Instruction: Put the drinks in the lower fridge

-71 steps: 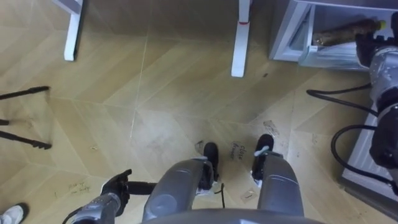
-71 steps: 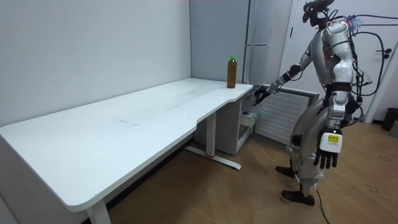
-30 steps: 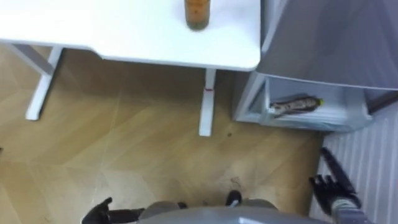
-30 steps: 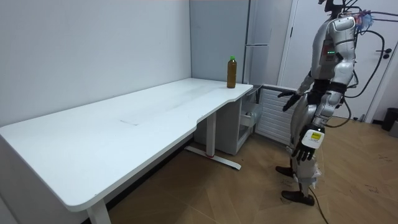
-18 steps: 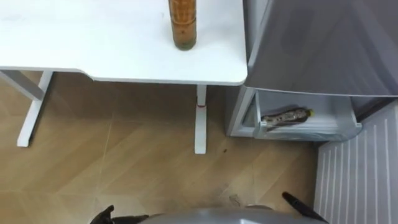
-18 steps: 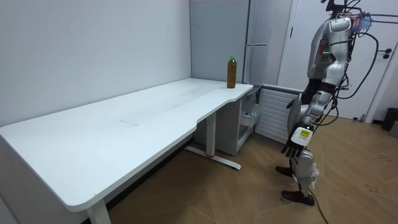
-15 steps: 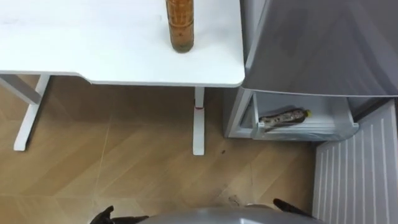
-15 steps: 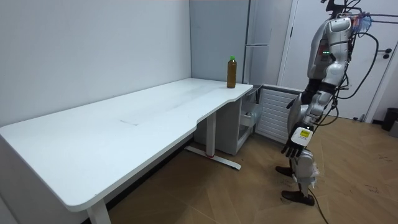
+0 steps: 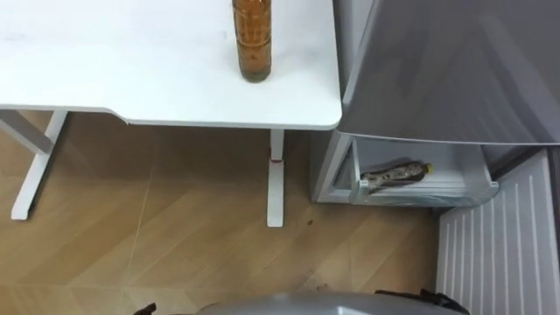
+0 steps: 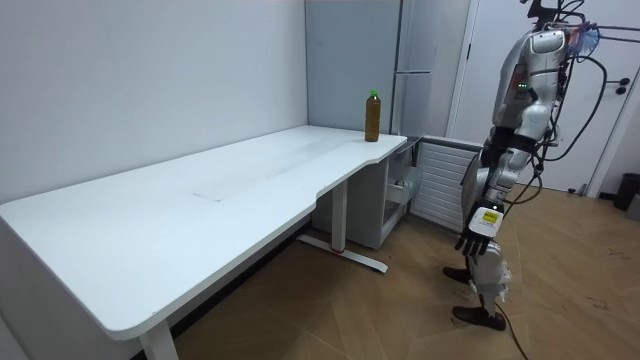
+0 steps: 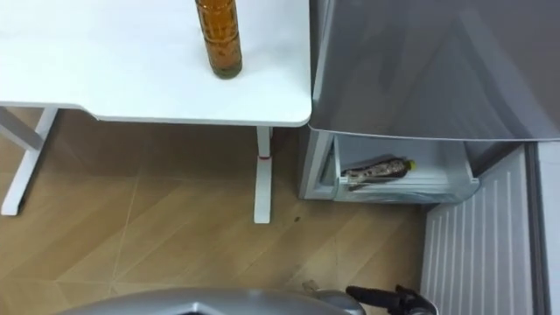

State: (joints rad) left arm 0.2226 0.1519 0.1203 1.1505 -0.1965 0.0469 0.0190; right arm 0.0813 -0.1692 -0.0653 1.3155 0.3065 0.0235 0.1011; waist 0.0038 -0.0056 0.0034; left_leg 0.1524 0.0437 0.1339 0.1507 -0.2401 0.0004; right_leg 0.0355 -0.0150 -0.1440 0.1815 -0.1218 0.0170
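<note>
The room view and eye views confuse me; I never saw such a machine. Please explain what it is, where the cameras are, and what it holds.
It is a humanoid robot standing on two legs by a fridge. The room view comes from a camera some way off; both eye views come from its head, looking down. On the white table stands one bottle of brown drink. A second bottle lies in the open lower fridge. The left robot hand hangs open and empty; the right robot hand shows at the picture's bottom edge.
</note>
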